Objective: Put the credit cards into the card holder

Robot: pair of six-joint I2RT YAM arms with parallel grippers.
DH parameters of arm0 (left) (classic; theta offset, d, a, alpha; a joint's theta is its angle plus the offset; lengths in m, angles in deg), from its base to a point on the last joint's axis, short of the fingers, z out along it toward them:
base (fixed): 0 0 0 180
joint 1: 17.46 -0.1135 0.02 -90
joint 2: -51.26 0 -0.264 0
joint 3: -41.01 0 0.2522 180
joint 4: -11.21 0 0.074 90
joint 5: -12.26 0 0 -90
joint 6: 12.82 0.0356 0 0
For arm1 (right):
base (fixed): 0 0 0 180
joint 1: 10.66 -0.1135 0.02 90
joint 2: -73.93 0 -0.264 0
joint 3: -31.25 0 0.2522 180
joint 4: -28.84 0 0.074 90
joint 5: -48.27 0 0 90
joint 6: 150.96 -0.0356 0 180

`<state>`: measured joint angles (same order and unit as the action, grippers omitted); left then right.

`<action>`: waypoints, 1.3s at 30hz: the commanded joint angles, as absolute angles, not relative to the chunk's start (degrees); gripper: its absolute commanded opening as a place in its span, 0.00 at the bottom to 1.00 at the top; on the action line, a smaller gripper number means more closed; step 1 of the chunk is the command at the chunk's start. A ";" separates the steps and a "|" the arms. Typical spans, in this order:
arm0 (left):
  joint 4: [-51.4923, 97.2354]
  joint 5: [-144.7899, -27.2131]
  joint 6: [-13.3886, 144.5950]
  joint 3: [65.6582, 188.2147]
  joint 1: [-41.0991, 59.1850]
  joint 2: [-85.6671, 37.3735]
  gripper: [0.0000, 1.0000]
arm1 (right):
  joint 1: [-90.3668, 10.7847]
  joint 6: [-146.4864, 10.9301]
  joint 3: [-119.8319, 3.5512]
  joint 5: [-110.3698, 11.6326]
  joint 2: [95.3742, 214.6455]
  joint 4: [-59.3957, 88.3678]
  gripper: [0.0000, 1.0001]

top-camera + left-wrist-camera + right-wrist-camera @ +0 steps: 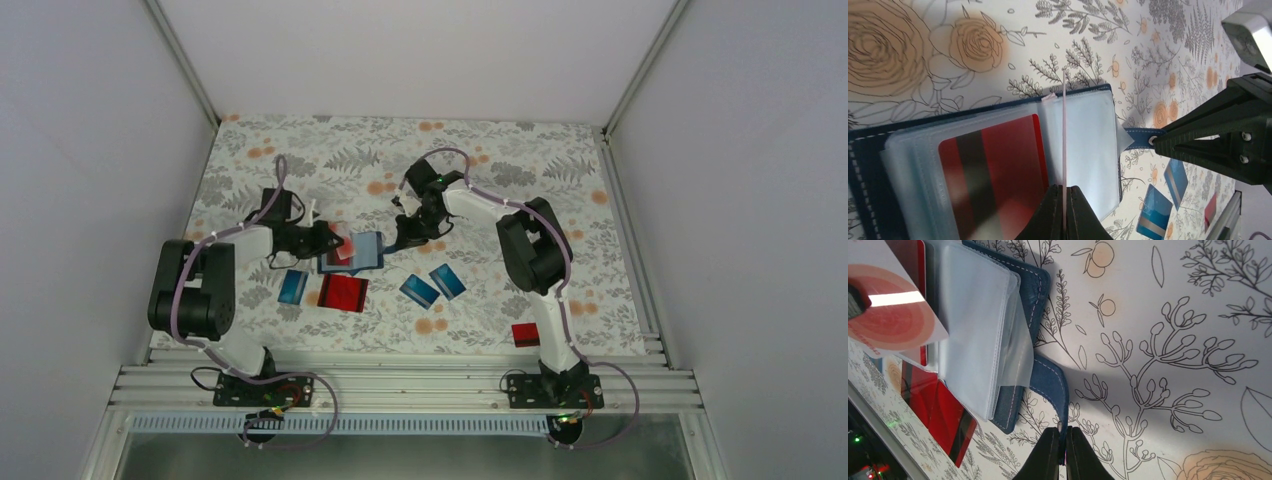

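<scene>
Both clamped: left end effector on red-dotted piece, right end effector on card holder tab.

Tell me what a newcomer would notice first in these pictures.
The open card holder lies mid-scene, a red card showing through its clear sleeves, with the right jaws shut on its tab. Over it the left jaws pinch a pale piece with a red disc. Loose red and blue cards lie below it in the top view.
</scene>
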<state>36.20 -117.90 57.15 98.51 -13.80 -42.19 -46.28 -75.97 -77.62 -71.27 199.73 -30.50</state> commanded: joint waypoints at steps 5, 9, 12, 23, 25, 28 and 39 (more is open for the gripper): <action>35.94 -113.57 58.42 97.93 -13.76 -39.79 0.02 | -46.36 -74.59 -78.31 -71.06 201.40 -31.50 0.04; 35.35 -114.92 58.59 97.25 -13.69 -40.77 0.02 | -46.35 -74.53 -78.31 -71.07 201.45 -31.46 0.04; 34.21 -116.25 58.71 96.65 -13.23 -41.85 0.02 | -46.35 -74.58 -78.26 -71.17 201.50 -31.50 0.04; 33.12 -117.04 56.98 95.06 -10.86 -42.35 0.02 | -46.29 -75.19 -77.57 -70.32 201.94 -31.24 0.04; 32.28 -118.37 56.52 94.49 -10.86 -42.24 0.03 | -46.09 -75.66 -77.21 -69.81 201.95 -31.02 0.04; 30.43 -120.85 55.57 93.50 -10.86 -42.90 0.02 | -45.51 -76.49 -76.37 -69.88 201.90 -30.64 0.04; 21.81 -127.50 49.55 91.58 -10.86 -43.29 0.02 | -45.15 -77.13 -73.75 -69.28 200.47 -29.87 0.04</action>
<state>26.32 -123.56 51.95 92.31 -11.35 -42.23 -45.03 -76.78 -75.28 -70.20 200.10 -30.44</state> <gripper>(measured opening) 0.028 0.041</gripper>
